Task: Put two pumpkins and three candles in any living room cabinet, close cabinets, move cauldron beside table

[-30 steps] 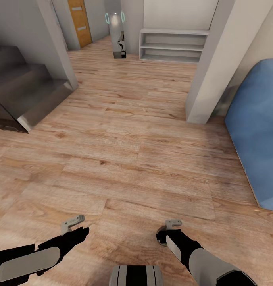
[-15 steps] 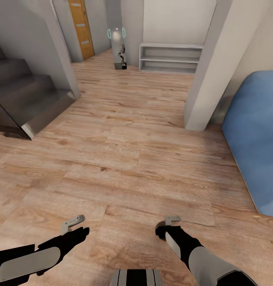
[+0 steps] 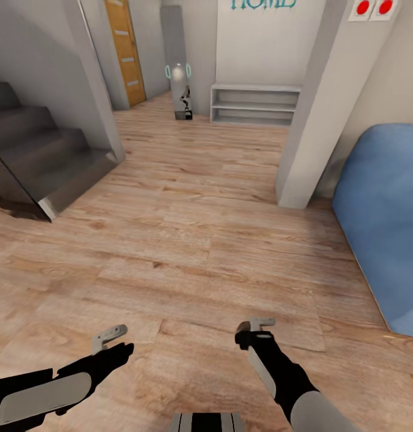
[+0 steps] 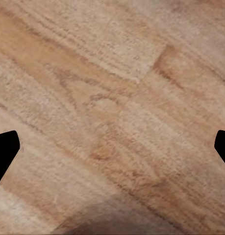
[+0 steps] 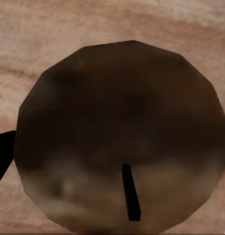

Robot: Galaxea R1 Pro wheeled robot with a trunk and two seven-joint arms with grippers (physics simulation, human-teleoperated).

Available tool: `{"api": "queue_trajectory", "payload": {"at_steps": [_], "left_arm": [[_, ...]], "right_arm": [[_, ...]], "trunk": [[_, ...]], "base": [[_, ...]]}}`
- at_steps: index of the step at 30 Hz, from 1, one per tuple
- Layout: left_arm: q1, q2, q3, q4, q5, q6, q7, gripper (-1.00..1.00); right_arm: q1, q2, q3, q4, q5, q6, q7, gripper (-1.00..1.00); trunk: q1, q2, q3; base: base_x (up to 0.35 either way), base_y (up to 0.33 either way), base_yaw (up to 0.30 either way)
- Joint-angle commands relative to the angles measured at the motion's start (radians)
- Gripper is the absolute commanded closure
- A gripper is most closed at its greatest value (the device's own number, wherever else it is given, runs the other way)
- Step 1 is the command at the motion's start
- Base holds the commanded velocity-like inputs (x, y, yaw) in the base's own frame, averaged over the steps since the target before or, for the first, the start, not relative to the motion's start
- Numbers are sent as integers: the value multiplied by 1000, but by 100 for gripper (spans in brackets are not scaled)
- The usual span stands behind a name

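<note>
Candle (image 5: 112,137): round, dull brown-olive top with a dark wick, seen end-on in the right wrist view. It sits between the fingers of the right gripper (image 3: 254,329), with wood floor (image 3: 194,240) beneath it.
Right jaws: set wide, about the candle's width. A dark fingertip (image 5: 3,152) meets the candle's side at one edge, and a sliver of the other finger shows at the opposite edge. Judged to be pinching the candle, which is off the floor.
Left gripper (image 3: 112,336): jaws spread wide with nothing between them, plank floor below; it touches nothing.
Step in hand: carrying one candle, judged from the low, tucked arms and the open floor ahead.
Cabinet, table, pumpkins, cauldron: not among what lies ahead.
Surroundings: grey stairs (image 3: 44,162) to the left, a white pillar (image 3: 317,114) right of centre, and a blue sofa (image 3: 380,222) at the right edge. Far ahead are a pale open shelf unit (image 3: 254,105) and an orange door (image 3: 125,54).
Next move (judgement): turn or drive the base until the dark media cabinet comes into view, keeping the grip steady. Then open a drawer with the free left gripper.
Risk (judgement): the candle may slip during base motion.
</note>
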Motion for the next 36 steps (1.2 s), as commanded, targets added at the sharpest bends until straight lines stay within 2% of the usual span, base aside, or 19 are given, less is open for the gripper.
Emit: {"api": "queue_trajectory", "payload": {"at_steps": [1, 7, 10, 12, 17, 25, 26, 36], "left_arm": [[-2, 0, -3, 3, 5, -5, 0, -100], [-2, 0, -3, 16, 5, -6, 1, -100], [-2, 0, -3, 17, 5, -7, 2, -100], [-2, 0, -4, 17, 4, -7, 4, -100], [-2, 0, -4, 17, 3, -7, 5, -100], [-2, 2, -4, 18, 8, -8, 7, -100], [-2, 3, -3, 18, 40, -63, 4, -100], [-2, 5, -3, 19, 60, -66, -2, -100]], "right_arm": [[18, -6, 5, -42, -15, 21, -14, 100], [200, -49, 3, -455, -16, 210, -35, 100], [255, -59, 1, -586, -17, 281, -40, 100], [297, -64, 1, -679, -18, 326, -73, 100], [316, -65, 1, -721, -26, 350, -134, 100], [320, -58, 0, -733, -29, 352, -151, 100], [320, -58, 0, -734, -29, 353, -151, 100], [320, -59, -3, -732, -29, 348, -151, 100]], "trunk": [[-1, 0, 3], [-3, 1, 26], [-5, 2, 38], [-5, 3, 46], [-8, 4, 65], [-11, 6, 96], [-12, 6, 100], [-16, 8, 146]], "base": [[0, 0, 0], [0, 0, 0], [0, 0, 0], [0, 0, 0], [0, 0, 0], [0, 0, 0], [-313, 86, -11], [-330, 100, -234]]}}
